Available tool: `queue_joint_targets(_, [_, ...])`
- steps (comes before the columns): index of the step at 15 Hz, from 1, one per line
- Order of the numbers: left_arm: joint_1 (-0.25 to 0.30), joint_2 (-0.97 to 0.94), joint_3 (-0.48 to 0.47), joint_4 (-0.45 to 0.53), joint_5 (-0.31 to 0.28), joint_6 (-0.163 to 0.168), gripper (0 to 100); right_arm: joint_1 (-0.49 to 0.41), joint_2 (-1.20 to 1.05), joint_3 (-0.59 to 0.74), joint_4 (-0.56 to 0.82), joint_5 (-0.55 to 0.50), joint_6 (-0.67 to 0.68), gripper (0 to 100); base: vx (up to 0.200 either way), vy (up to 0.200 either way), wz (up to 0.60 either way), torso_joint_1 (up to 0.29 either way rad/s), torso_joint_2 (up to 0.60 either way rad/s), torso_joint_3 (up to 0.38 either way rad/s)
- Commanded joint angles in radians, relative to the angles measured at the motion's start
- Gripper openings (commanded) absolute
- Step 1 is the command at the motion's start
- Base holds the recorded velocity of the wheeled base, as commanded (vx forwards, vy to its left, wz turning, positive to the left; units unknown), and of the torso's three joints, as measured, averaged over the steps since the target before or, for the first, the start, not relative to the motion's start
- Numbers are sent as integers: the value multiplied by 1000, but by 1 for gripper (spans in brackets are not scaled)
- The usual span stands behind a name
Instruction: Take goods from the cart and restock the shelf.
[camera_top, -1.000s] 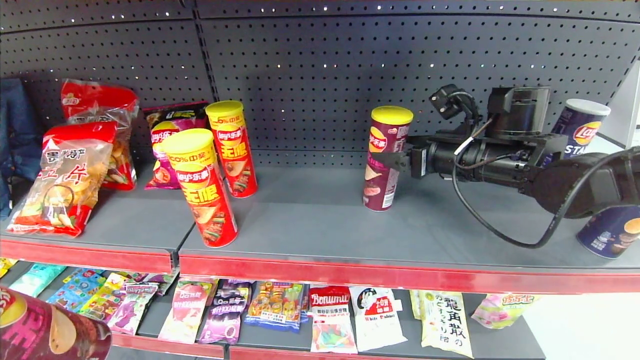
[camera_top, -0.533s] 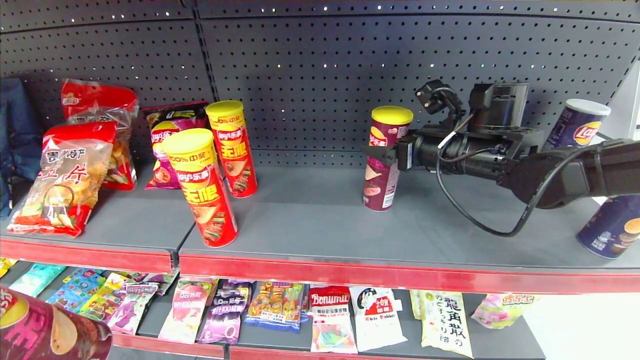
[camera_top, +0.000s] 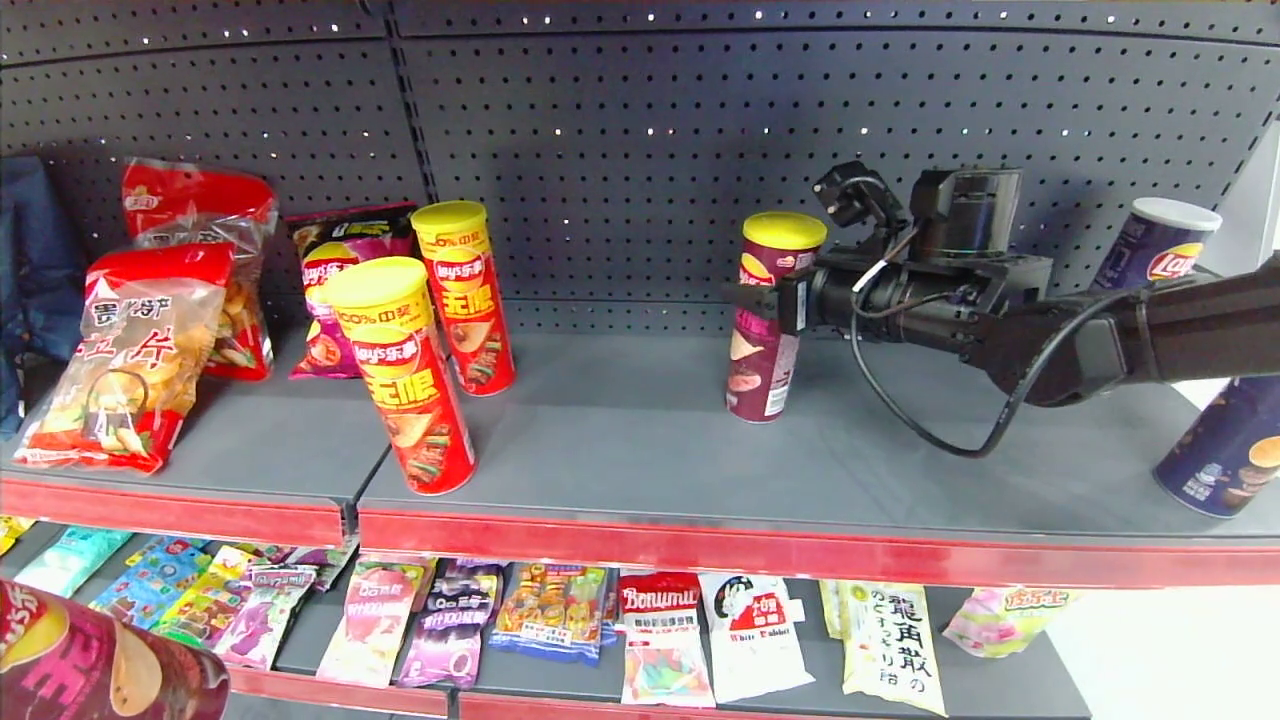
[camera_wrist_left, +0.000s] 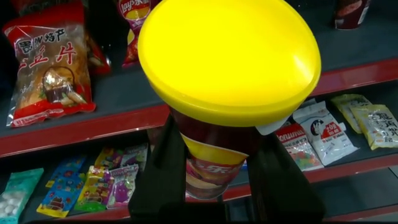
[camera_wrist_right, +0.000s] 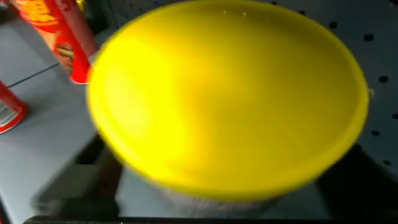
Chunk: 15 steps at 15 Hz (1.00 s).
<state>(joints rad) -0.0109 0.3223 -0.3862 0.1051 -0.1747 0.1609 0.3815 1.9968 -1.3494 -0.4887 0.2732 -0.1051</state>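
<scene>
A long grey shelf (camera_top: 620, 440) with a red front lip and a pegboard back spans your head view. Your right arm (camera_top: 1100, 330) lies level above it, coming in from the robot's right. At the arm's end, the right pincer (camera_top: 765, 305) sits at the upper half of the standing can (camera_top: 760, 385). This can is a purple tube with a yellow lid, upright on the shelf. This pincer is closing but does not yet press on the tube; it only sits around it.

Far to this pincer's left lie red snack bags (camera_top: 130, 360). Nearer, but well apart from it, stand two red cans (camera_top: 415, 390), one closer to the front lip than the other. To the pincer's right, past the wrist, are two blue cans (camera_top: 1220, 445).

Your left pincer (camera_wrist_left: 217, 174) is clamped on the carried can (camera_wrist_left: 227, 68), a second purple tube with a yellow lid. It grips both sides just under the lid. This can is low and far to the left of the right pincer, below the red lip. Under the right pincer, small flat packets (camera_top: 660, 640) line a lower shelf.
</scene>
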Motion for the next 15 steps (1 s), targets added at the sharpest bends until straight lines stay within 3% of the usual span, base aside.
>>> queue_joint_targets(1, [0,0,1,-1,0,0,0,0,5,1,-1,0,1,0,0,0,0,0,0,0])
queue_joint_targets(6, [0,-5,12,-1,1,0,0,13,-32,24,-1,11,1,0,0,0,0,0,0,0])
queue_joint_targets(10, [0,-5,12,-2,0,0,0,4,-181,168,1,184,-13,0,0,0,0,0,0,0])
queue_joint_targets(12, [0,-3,12,-2,-2,0,0,-32,-190,185,1,210,-85,0,0,0,0,0,0,0])
queue_joint_targets(15, [0,-3,10,-2,-2,0,0,-59,-225,214,9,362,-116,0,0,0,0,0,0,0])
